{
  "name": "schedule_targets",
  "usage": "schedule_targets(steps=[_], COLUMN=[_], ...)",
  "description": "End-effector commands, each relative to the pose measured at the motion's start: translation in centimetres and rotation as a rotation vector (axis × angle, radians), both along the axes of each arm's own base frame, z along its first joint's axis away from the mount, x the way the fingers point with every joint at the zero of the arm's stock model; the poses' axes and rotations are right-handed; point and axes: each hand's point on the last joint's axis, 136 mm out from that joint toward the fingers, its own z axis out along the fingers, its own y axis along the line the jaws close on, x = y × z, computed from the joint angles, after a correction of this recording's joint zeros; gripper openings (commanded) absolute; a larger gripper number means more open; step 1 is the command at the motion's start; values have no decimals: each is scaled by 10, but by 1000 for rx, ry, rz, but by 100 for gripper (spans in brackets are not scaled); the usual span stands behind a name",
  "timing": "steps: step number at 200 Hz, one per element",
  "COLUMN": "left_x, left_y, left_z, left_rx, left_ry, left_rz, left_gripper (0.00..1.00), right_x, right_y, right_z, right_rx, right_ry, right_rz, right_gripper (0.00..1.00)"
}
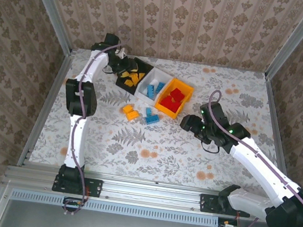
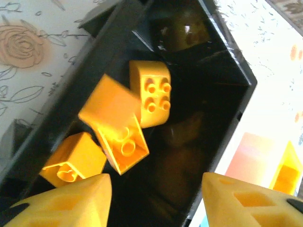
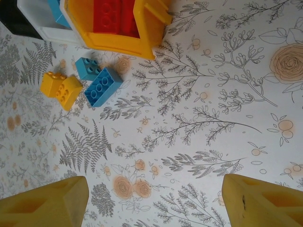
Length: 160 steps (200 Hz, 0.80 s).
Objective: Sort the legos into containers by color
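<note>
Left pincer hovers over the black bin, fingers parted and gripping nothing; glossy, studded orange-yellow bricks lie tumbled inside, one of them blurred; next door the white bin holds blue bricks, and the orange-yellow bin holds red bricks; two loose orange-yellow bricks and two loose blue bricks sit just beside the bins; right pincer gapes wide and empty over the open, flower-printed desk.
</note>
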Motion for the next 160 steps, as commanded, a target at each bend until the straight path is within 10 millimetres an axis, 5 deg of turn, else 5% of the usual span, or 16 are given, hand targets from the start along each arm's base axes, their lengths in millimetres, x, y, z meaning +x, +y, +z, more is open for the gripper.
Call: schedule_targets(steps=[1, 105, 160], left_x=[5, 3, -23], left_y=[2, 6, 11], left_z=[1, 16, 42], left_rx=[-28, -21, 62], left_ry=[3, -19, -42], left_rz=[15, 16, -18], left_gripper=[58, 60, 63], right_x=[-5, 1, 21], right_y=[-7, 5, 30], right_z=[-7, -9, -10], right_rx=[-25, -28, -6], right_ry=[18, 18, 10], right_rz=[-42, -14, 70], right_gripper=[76, 76, 76])
